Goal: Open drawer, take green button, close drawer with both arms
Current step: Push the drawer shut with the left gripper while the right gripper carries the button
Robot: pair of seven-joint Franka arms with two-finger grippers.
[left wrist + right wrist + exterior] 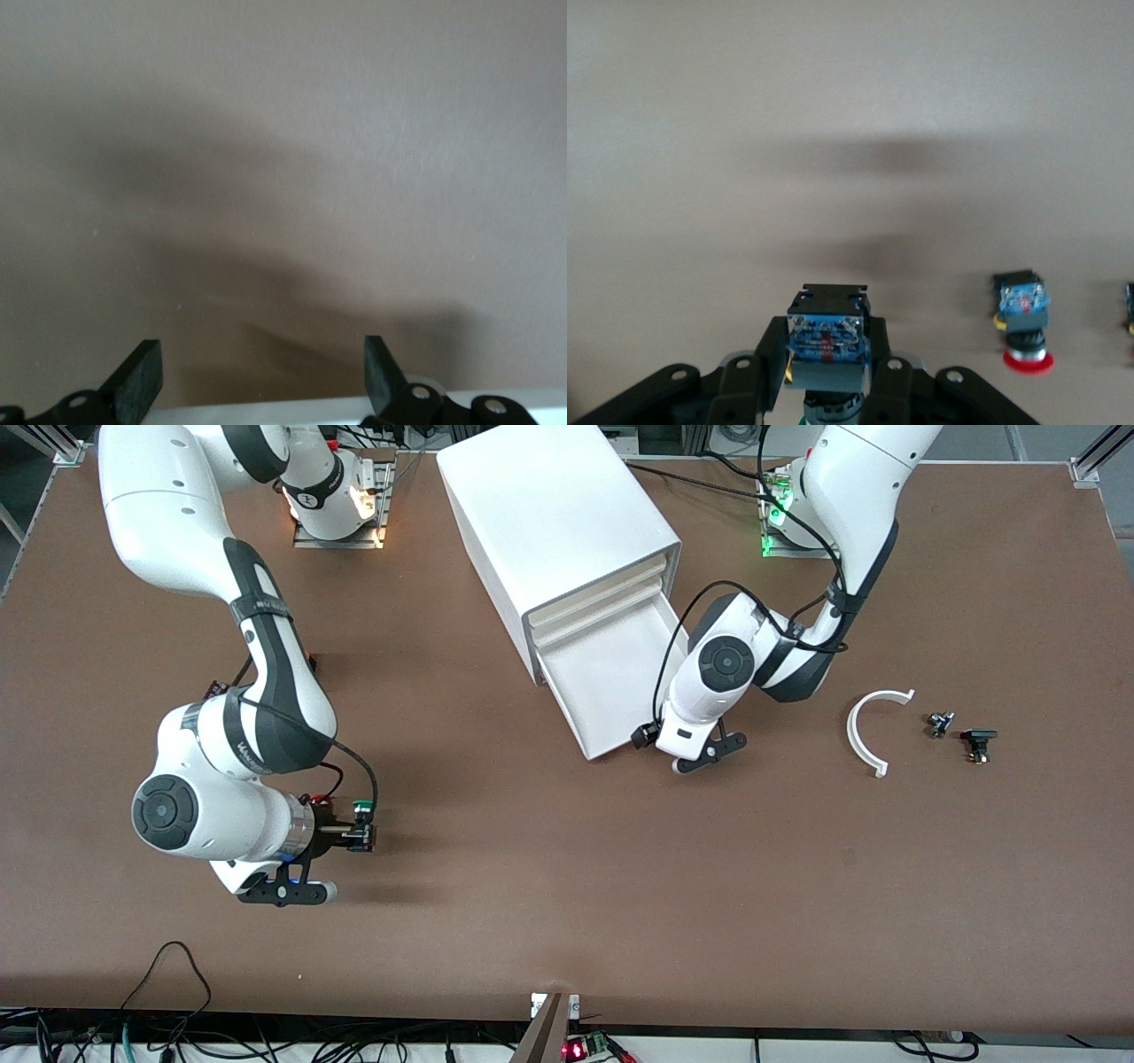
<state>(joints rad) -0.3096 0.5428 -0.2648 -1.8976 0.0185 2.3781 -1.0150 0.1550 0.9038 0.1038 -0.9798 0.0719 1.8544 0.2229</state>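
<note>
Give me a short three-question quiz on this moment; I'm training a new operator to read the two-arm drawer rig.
1. True or false: the drawer is pulled out of the cabinet.
2. What does the right gripper hold?
A. a white curved piece
B. the button with the green cap
C. nothing
3. Fill in: the left gripper, by the drawer's front corner, has its fingers ____ and holds nothing.

Key: 1 true; 2 B; 3 open. The white curved piece lies on the table toward the left arm's end.
</note>
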